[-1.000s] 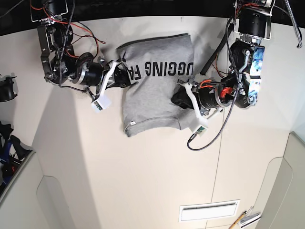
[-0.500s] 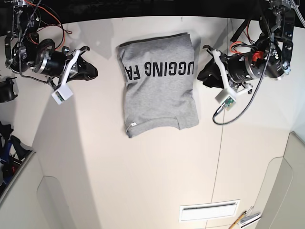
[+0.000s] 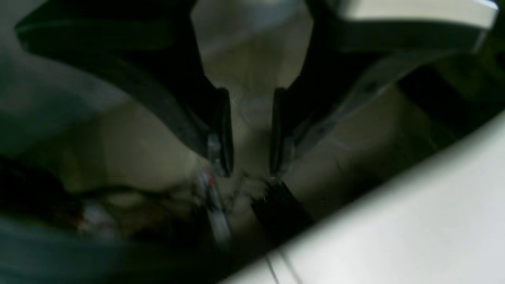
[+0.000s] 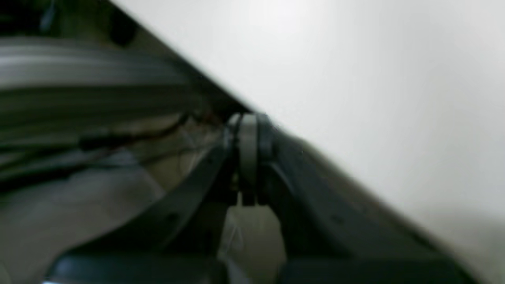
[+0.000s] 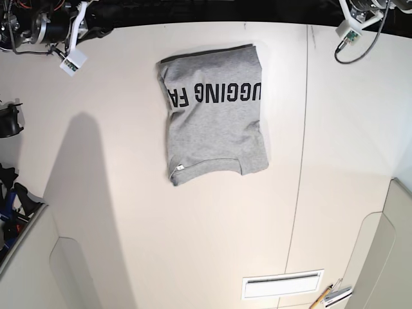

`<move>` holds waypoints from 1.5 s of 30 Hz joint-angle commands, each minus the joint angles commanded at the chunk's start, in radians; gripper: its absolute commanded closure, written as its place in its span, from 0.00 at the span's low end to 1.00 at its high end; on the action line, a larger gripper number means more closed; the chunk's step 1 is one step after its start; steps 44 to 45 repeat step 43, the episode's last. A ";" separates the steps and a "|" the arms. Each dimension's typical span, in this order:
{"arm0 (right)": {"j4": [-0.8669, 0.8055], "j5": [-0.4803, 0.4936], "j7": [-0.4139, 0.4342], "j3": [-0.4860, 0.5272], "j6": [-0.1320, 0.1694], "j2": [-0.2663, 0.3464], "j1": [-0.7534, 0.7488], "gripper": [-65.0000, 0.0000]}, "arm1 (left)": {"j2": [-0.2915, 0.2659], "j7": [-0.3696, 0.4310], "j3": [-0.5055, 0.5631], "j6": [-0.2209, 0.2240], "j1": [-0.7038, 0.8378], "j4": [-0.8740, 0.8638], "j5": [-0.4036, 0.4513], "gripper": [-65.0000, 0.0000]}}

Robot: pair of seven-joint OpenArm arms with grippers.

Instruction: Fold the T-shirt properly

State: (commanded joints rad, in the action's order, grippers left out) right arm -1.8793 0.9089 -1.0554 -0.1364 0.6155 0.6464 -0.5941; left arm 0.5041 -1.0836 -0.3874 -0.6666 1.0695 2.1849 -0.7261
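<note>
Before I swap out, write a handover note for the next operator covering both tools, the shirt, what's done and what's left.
Left tool: open, nothing between the fingers, off at the far right corner of the base view.
Right tool: fingertips together, holding nothing, at the far left corner of that view.
T-shirt: lying on the table, untouched by either arm, part of its black lettering face up.
Done: folded into a compact, roughly rectangular bundle.
Left: probably nothing major; perhaps check the slightly curved edge by the collar.
</note>
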 joint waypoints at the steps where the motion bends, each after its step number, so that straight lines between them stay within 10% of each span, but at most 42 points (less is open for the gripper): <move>1: 0.000 0.000 0.000 0.000 0.000 0.014 -0.023 1.00 | 0.000 0.018 0.000 0.000 0.042 -0.001 0.014 0.73; 8: 0.003 -0.004 0.000 0.002 0.002 0.082 -0.163 1.00 | 0.003 0.129 0.085 -0.032 0.158 -0.211 0.156 0.73; 14: 0.010 -0.019 0.005 0.085 0.002 0.192 -0.182 1.00 | 0.068 0.459 0.349 -0.032 0.149 -0.507 0.517 0.73; 17: 0.024 -0.074 0.029 0.197 0.002 0.229 -0.182 1.00 | 0.067 0.468 0.459 -0.032 0.110 -0.626 0.591 0.73; 23: 0.111 -0.346 0.239 0.432 0.001 0.243 -0.174 1.00 | 0.061 0.650 0.629 -0.032 -0.089 -0.940 0.601 0.73; 30: 0.381 -0.457 0.431 0.682 0.001 0.240 -0.019 1.00 | 0.056 0.653 0.814 -0.032 -0.371 -1.271 0.600 0.73; 35: 0.638 -0.489 0.433 0.822 0.001 0.149 0.137 1.00 | 0.045 0.665 0.987 -0.032 -0.576 -1.460 0.570 0.73; 45: 0.894 -0.528 0.435 1.015 -0.002 -0.035 0.335 1.00 | -0.161 0.669 1.024 -0.032 -0.730 -1.658 0.526 0.73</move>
